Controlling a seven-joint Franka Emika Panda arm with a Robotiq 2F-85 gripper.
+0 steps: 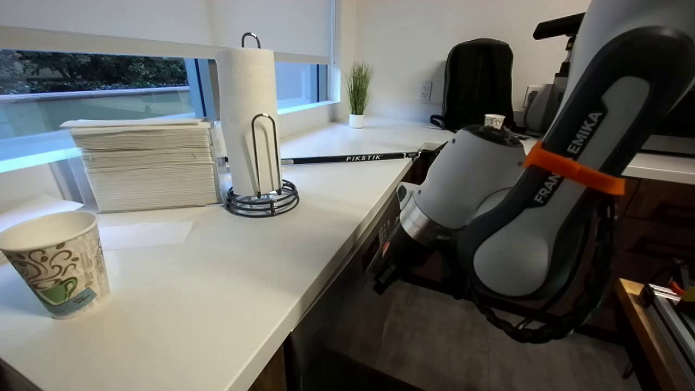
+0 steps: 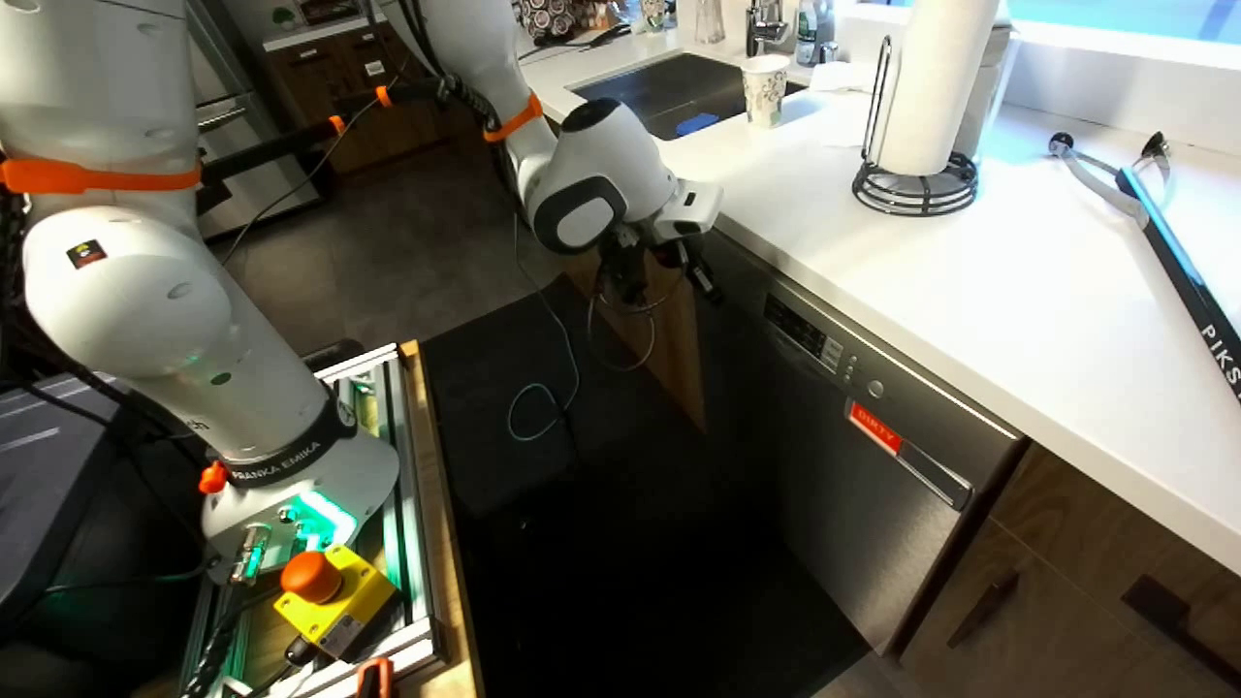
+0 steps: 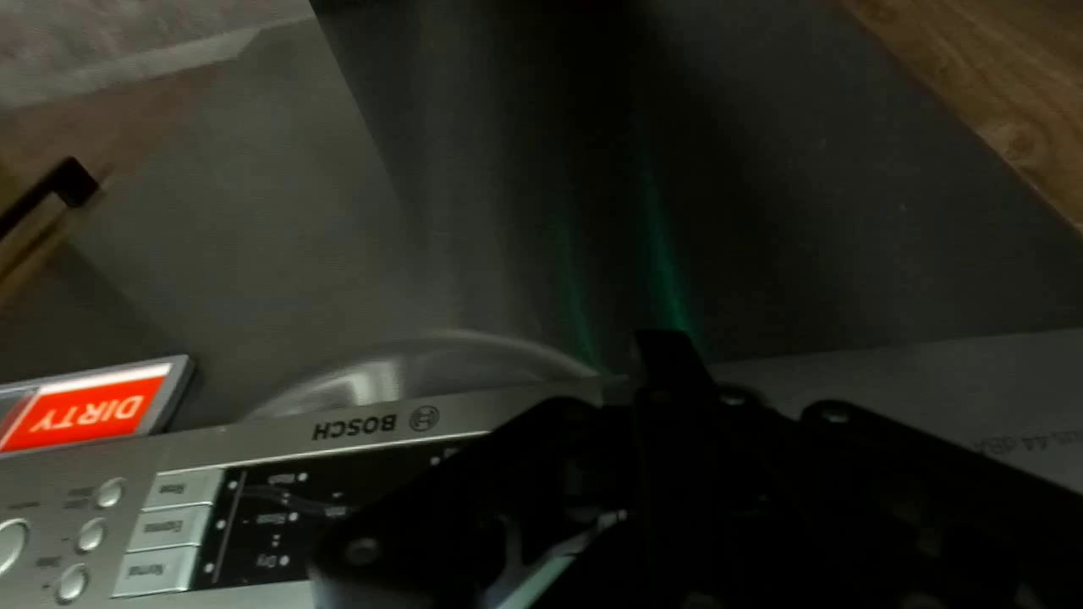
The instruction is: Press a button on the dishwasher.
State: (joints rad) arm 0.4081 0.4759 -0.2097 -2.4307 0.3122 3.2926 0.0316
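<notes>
Black gripper (image 3: 666, 345), jaws closed with nothing between them, hangs before the control panel (image 3: 292, 499) of the dishwasher (image 2: 843, 465); I cannot tell whether the two touch. The dishwasher sits under the white counter (image 2: 1018, 291), beside a wooden cabinet (image 2: 1057, 543).

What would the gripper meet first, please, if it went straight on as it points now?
Most likely the dishwasher: the gripper points at its front, though depth is hard to judge.

The closed, brushed-steel Bosch dishwasher (image 2: 843, 485) stands upright just in front of the gripper (image 3: 664, 342), its partly hidden black display panel (image 3: 355, 491) to the gripper's left in the wrist view, three pale rectangular buttons (image 3: 167, 526) farther left.
</notes>
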